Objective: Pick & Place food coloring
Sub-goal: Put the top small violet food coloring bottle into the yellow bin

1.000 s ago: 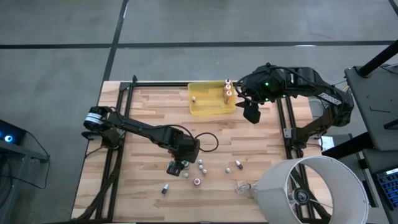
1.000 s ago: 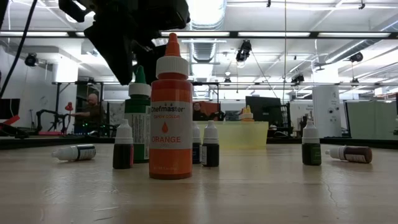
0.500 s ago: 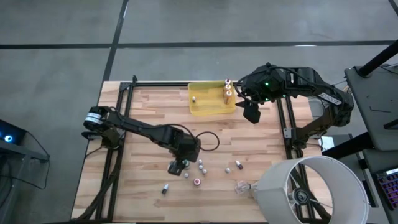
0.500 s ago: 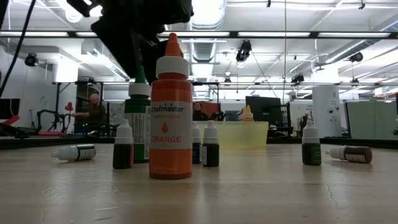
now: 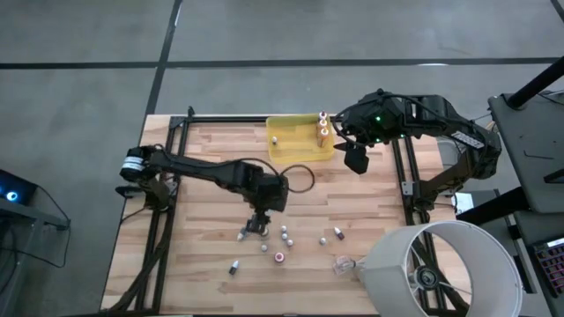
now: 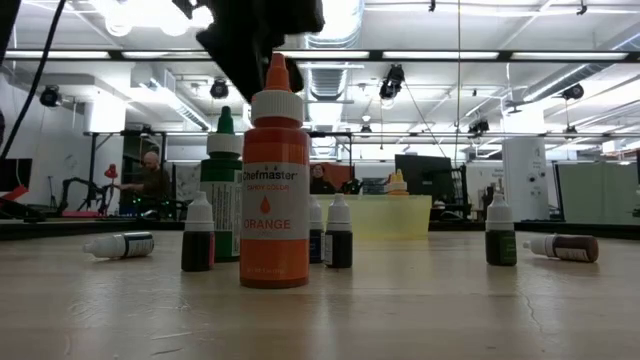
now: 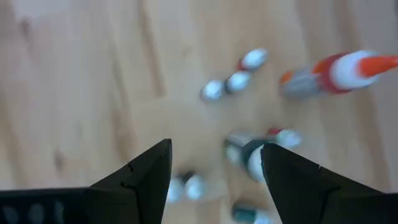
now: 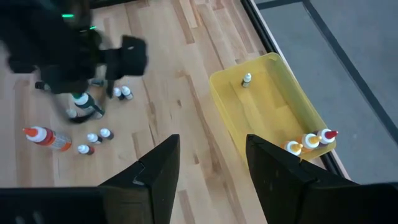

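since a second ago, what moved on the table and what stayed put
The left gripper has lifted and drawn back toward the table's middle, away from the loose bottles, with its jaws open and empty. The green-capped bottle it hovered over stands untouched. The orange bottle, yellow tray and right gripper stayed as they were.

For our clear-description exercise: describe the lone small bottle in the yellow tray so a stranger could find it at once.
Find the translucent yellow plastic tray at the wooden table's far edge. The small pale white-capped bottle stands alone near its left end, apart from the orange-capped and red-capped bottles clustered at the right end.
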{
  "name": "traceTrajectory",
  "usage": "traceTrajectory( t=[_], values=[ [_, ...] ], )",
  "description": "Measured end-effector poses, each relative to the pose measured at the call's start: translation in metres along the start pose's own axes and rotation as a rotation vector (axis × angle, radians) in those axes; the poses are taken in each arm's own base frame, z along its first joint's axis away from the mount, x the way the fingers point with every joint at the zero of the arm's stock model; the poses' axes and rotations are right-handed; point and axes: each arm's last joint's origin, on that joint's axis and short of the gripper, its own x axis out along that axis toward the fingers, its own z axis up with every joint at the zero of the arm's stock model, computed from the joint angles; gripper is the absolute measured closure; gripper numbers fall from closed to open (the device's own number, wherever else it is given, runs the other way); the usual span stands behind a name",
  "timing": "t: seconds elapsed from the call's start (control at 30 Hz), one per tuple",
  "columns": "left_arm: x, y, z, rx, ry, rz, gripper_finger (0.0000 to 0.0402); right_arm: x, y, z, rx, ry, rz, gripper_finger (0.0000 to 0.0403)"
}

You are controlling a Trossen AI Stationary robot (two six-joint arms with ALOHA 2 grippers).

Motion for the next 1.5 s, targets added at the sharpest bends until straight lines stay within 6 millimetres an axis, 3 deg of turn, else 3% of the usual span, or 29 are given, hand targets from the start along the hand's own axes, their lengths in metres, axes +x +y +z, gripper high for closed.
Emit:
traceTrajectory(
  t=[0.23, 0.83, 1.5],
  values=[
    [0.0, 0.018, -0.015, -0.069, 0.108, 0.012, 0.0184, 0.0, 0.0, 0.0, -0.003, 0.0, 0.0, 0.0229],
    [0.038, 0.02, -0.059, -0.195, 0.292, -0.026, 0.0184, 0.0, 0.0, 0.0, -0.022, 0.002, 0.001, 0.0229],
    [0.041, 0.031, -0.047, -0.116, 0.147, 0.058, 0.0184, 0.001, -0.001, 0.0, -0.02, 0.0, -0.024, 0.0229]
  ],
)
